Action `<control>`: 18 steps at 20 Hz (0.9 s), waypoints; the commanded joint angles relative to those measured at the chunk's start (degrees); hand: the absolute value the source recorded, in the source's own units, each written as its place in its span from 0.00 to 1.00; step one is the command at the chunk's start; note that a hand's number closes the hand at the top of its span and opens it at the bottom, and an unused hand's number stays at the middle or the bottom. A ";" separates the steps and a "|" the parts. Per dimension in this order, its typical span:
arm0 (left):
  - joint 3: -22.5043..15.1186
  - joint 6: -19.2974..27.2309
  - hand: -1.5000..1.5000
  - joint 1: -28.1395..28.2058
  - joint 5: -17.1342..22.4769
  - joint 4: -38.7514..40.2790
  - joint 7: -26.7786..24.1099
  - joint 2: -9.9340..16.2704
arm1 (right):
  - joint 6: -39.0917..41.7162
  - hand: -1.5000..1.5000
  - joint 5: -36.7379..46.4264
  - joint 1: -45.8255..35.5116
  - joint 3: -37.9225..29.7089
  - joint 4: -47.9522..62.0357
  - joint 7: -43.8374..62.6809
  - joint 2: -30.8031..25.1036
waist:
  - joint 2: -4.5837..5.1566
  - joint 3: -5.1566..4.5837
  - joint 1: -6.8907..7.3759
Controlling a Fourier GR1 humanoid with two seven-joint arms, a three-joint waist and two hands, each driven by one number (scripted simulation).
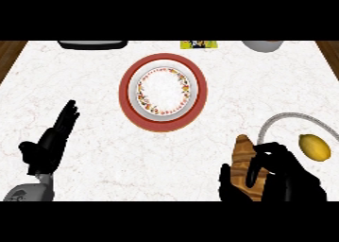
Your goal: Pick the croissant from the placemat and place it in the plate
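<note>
Gripping the croissant (243, 163), right hand (283, 177) over white marble counter (74, 75), left hand (53, 137) straight-fingered, wood flooring (4, 56) beyond.

Golden croissant (243, 163) near lower right, red-rimmed plate (163, 92) centre

Light is bright and even across the white marble counter (88, 71), with no glare and no clear direction. Shadows are faint. The black hands show almost no surface detail. Far objects are cut by the picture's upper edge.
</note>
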 commanded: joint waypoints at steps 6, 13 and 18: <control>0.51 0.03 0.50 -0.12 -1.45 -0.07 -0.35 -0.90 | 6.65 1.00 -8.28 -24.72 -2.79 8.40 10.63 0.38 | 0.13 0.03 0.54; 1.49 -2.15 0.50 0.21 -0.24 -0.71 0.58 -0.26 | 0.08 1.00 -19.95 -39.50 -5.42 27.19 13.12 0.38 | 0.22 0.03 1.10; 2.16 -1.98 0.50 -2.41 -1.33 2.65 -0.50 -0.04 | -12.22 1.00 -25.68 -44.13 -7.06 42.52 8.51 0.38 | 0.35 0.03 0.98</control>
